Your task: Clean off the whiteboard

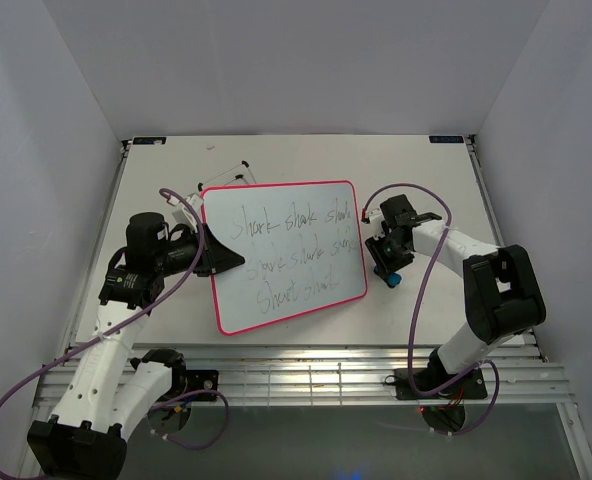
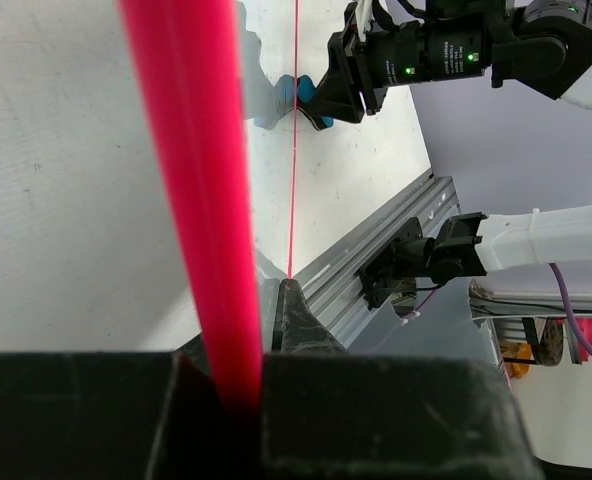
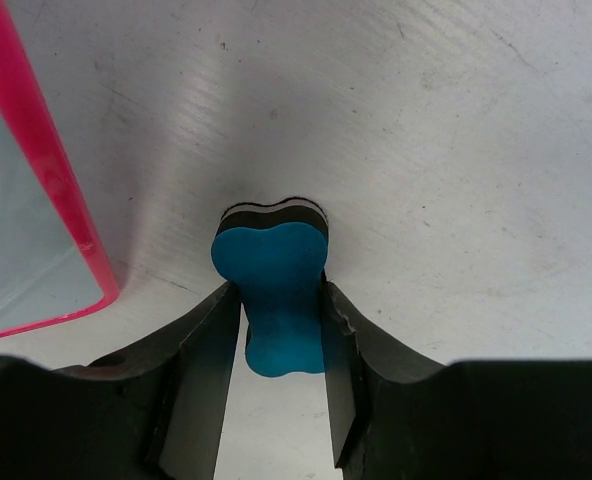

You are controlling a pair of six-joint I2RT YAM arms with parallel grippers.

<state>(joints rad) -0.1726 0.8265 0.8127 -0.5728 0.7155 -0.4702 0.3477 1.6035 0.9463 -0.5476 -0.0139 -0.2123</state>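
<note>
The whiteboard (image 1: pixel 286 255), white with a pink-red frame and three lines of dark handwriting, is held up, tilted, above the middle of the table. My left gripper (image 1: pixel 221 258) is shut on its left edge; in the left wrist view the red frame (image 2: pixel 191 180) runs down between my jaws. A small blue bone-shaped eraser (image 1: pixel 394 278) is held above the table just right of the board. My right gripper (image 1: pixel 389 270) is shut on it; in the right wrist view both fingers press the eraser's (image 3: pixel 274 290) waist, with the board's corner (image 3: pixel 21 120) at the left.
A small white framed object (image 1: pixel 226 178) lies behind the board's back left corner. An aluminium rail (image 1: pixel 326 380) runs along the table's front edge. Grey walls enclose the table at the left, right and back.
</note>
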